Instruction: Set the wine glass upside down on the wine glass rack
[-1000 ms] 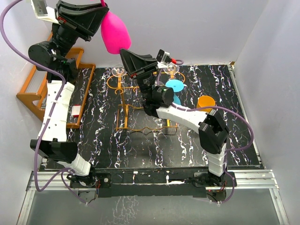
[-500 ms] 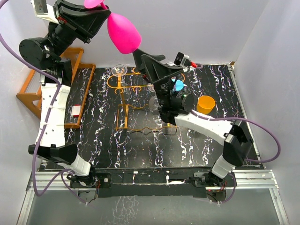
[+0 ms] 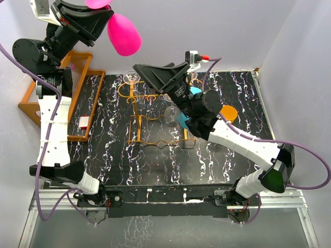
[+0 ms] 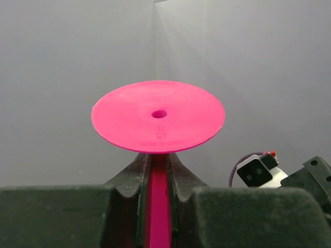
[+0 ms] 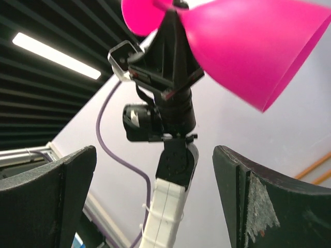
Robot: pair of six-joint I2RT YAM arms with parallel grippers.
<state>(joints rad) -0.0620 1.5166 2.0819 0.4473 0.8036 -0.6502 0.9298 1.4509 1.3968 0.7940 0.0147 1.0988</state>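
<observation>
The pink wine glass (image 3: 124,34) hangs high at the back left, tilted, with its foot up and its open mouth facing down to the right. My left gripper (image 3: 101,14) is shut on its stem (image 4: 159,196), just under the round foot (image 4: 158,116). My right gripper (image 3: 141,71) is open and empty, raised and aimed up toward the pink bowl (image 5: 248,46); its fingers (image 5: 57,191) stand below the glass, apart from it. The wine glass rack (image 3: 136,120), an orange-gold wire frame, stands on the black marbled table beneath.
On or by the wire rack are a clear glass (image 3: 132,77), another clear glass (image 3: 170,116) and a blue glass (image 3: 184,122). An orange cup (image 3: 227,111) stands to the right. A brown wooden stepped rack (image 3: 77,72) fills the left edge. White walls enclose the table.
My right gripper has opened and turned to point at the pink glass. The left arm has shifted the glass slightly.
</observation>
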